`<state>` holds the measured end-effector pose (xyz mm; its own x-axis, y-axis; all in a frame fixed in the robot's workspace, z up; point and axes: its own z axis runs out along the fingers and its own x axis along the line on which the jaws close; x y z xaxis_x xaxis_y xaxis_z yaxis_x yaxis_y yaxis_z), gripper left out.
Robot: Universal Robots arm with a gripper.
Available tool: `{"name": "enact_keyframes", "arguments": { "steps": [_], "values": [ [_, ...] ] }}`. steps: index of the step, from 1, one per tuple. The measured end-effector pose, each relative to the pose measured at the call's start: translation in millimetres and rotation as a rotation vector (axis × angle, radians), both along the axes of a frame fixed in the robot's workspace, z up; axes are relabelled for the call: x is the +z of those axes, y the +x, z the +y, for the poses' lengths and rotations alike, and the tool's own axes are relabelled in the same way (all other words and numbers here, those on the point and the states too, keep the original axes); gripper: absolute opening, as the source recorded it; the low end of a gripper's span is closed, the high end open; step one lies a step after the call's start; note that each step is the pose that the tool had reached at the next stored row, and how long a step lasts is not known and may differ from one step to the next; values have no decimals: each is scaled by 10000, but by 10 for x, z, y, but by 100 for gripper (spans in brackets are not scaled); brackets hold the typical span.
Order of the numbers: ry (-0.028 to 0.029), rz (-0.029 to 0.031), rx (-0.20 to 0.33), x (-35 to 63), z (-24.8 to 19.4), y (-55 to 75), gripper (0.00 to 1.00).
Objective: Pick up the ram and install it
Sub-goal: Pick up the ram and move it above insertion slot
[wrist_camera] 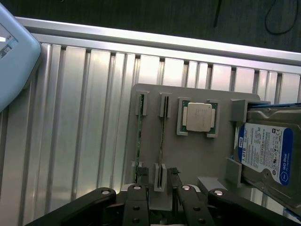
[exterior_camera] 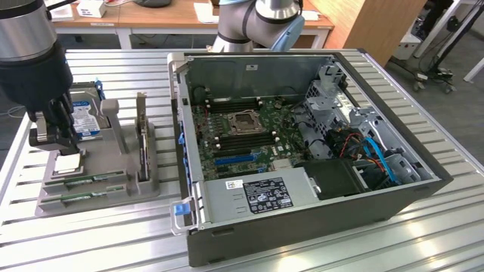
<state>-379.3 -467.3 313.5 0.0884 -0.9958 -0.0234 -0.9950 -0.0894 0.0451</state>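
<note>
Pointing straight down, spread claw (wrist_camera: pixel 157 176) hovers over ram (wrist_camera: pixel 162 136).

Holder (exterior_camera: pixel 147 181) on counter (exterior_camera: pixel 438 238), exterior view's left of computer case (exterior_camera: pixel 302 226); ram sticks (exterior_camera: pixel 85 181) in holder's near slots, hard drive (exterior_camera: pixel 87 122) behind.

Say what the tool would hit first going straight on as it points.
Probably the ram stick nearer the processor, on edge in the gray holder; the open tool lines up over its end, though depth is unclear.
</note>
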Motion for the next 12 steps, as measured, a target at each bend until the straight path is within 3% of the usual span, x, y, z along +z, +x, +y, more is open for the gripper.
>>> {"name": "enact_keyframes", "arguments": {
  "steps": [4, 12],
  "values": [
    [2, -1, 0, -17, -1, -1, 29],
    [0, 0, 0, -159, -2, 0, 29]
  ]
}}
